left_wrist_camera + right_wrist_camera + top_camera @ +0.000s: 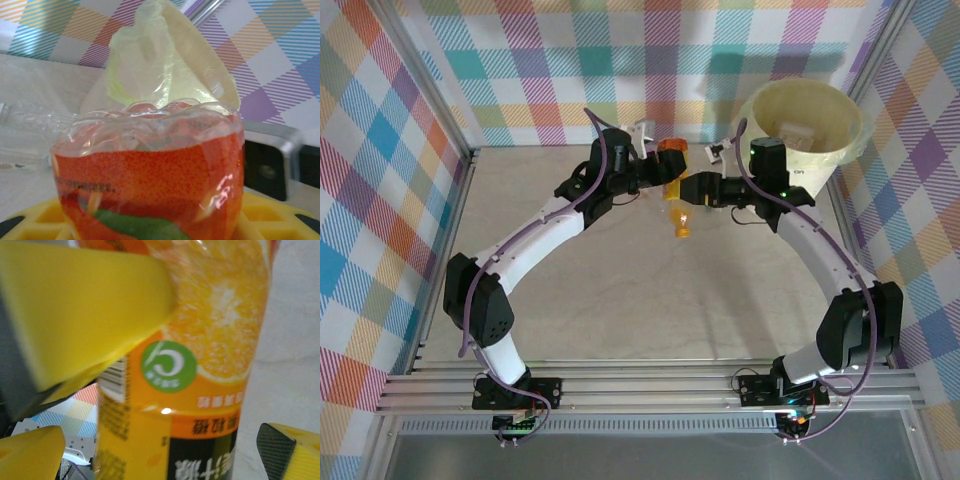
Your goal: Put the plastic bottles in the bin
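Observation:
A plastic bottle [678, 210] with an orange and red label hangs cap-down over the middle of the table. My left gripper [665, 168] is shut on its upper, clear-bottomed end [150, 165], with yellow fingers [270, 215] on either side. My right gripper [688, 190] reaches in from the right. Its fingers [35, 450] stand apart on both sides of the bottle's label [200, 365], with a gap showing on the left side. The left gripper's yellow pad [85, 305] presses the bottle higher up. The cream-yellow bin [848, 118] stands at the far right corner, its bag [170, 60] visible behind the bottle.
Metal frame posts and checked cloth walls close in the table on three sides. A rail [650, 385] runs along the near edge by the arm bases. Something clear and crumpled [30, 125] lies on the table left of the bin. Pale shapes sit inside the bin [792, 130].

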Robot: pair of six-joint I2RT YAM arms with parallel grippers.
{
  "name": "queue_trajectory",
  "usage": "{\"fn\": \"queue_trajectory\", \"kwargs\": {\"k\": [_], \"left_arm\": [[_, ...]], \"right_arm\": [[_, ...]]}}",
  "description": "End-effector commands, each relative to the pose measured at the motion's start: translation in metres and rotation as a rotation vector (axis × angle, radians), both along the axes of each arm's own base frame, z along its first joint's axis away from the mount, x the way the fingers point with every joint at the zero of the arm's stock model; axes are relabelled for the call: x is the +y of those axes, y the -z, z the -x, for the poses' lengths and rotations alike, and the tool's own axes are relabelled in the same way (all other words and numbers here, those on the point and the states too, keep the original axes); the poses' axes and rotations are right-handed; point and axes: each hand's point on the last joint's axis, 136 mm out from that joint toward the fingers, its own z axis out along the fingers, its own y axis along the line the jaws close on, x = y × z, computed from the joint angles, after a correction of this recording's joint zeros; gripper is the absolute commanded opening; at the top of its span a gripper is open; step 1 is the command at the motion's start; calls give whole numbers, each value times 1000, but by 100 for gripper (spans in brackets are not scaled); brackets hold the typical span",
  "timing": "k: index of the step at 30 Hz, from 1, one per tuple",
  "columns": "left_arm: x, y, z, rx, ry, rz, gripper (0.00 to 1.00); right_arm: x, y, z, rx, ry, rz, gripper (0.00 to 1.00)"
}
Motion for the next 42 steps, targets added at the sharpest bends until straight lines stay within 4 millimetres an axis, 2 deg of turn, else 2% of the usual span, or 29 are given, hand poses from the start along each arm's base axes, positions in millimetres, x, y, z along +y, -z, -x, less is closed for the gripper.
{"fn": "queue_trajectory", "kwargs": {"k": [1,4,6,8,10,11,12,14,15,16,19,22,25,29,34,37,40,42], "left_arm": [[-9,-27,3,-63,32,64,50],[-10,-26,1,-61,29,67,51],[-10,-25,-1,-56,23,63,52],[-8,-23,-2,-48,9,52,55],[-3,-22,-3,-49,-8,14,66],[2,-24,-4,-57,-30,-23,76],[8,-27,-5,-74,-52,-57,85],[27,-36,-6,-93,-115,-130,95],[37,-43,-7,-113,-149,-148,97],[47,-43,-4,-106,-179,-180,100],[77,-57,2,-142,-284,-215,100],[99,-58,13,-160,-346,-233,100],[114,-49,22,-156,-385,-255,100],[130,-16,29,-106,-422,-324,100],[147,25,38,-25,-456,-418,100],[157,43,44,8,-481,-452,100],[168,51,50,17,-513,-463,100],[177,55,54,19,-541,-463,100]], "right_arm": [[11,-10,7,-19,-85,-44,93],[13,-8,10,-30,-102,-45,79],[11,-7,7,-36,-78,-31,64],[9,-8,3,-46,-41,-10,55],[3,-10,-3,-57,7,18,51],[-1,-12,-7,-66,36,36,50],[-8,-14,-12,-72,70,49,50],[-28,-20,-27,-73,163,81,48],[-39,-24,-34,-74,209,98,48],[-50,-28,-41,-79,252,114,47],[-87,-45,-63,-101,387,156,47],[-130,-67,-87,-130,539,177,48],[-164,-90,-105,-166,653,179,48],[-209,-107,-131,-185,810,206,49],[-267,-100,-167,-155,1049,274,50],[-284,-89,-185,-100,1115,327,54],[-297,-78,-193,-42,1166,377,64],[-303,-73,-194,-20,1196,402,79]]}}
